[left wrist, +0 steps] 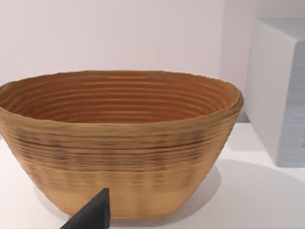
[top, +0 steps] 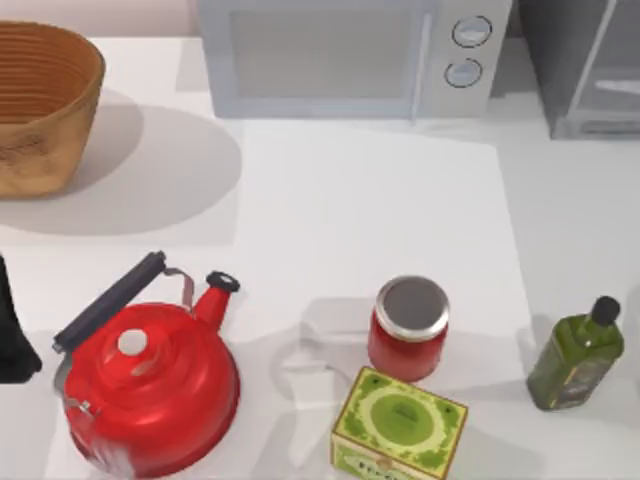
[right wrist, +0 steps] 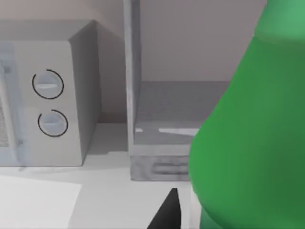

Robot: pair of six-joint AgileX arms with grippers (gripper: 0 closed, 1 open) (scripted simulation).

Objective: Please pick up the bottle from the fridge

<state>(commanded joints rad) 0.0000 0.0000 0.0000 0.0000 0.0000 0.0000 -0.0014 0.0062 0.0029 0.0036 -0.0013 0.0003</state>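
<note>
Parked at the left edge of the top view, just beside the kettle (top: pixel 150 380): left arm (top: pixel 12 335). On its wrist view, left gripper (left wrist: pixel 93 214) close in front of the basket (left wrist: pixel 119 143), low near the table; whether open or closed, cannot tell.

Right gripper (right wrist: pixel 167 212) just beside the bottle (right wrist: pixel 252 143), which looms bright green and very near the wrist camera, out in front of the fridge (right wrist: pixel 131 95) and not inside it. Whether clamped on the bottle or apart from it, cannot tell. Behind, the fridge's grey inside past a silvery frame, and next to it the microwave (right wrist: pixel 47 100) with two round dials.

From above: basket in the upper left, microwave at top centre, fridge in the upper right corner. Along the lower part, on the white table (top: pixel 570 220): red kettle at lower left, jar (top: pixel 408 330) right of centre, green box (top: pixel 400 425) touching the jar's near side, dark bottle (top: pixel 577 355) upright at far right.
</note>
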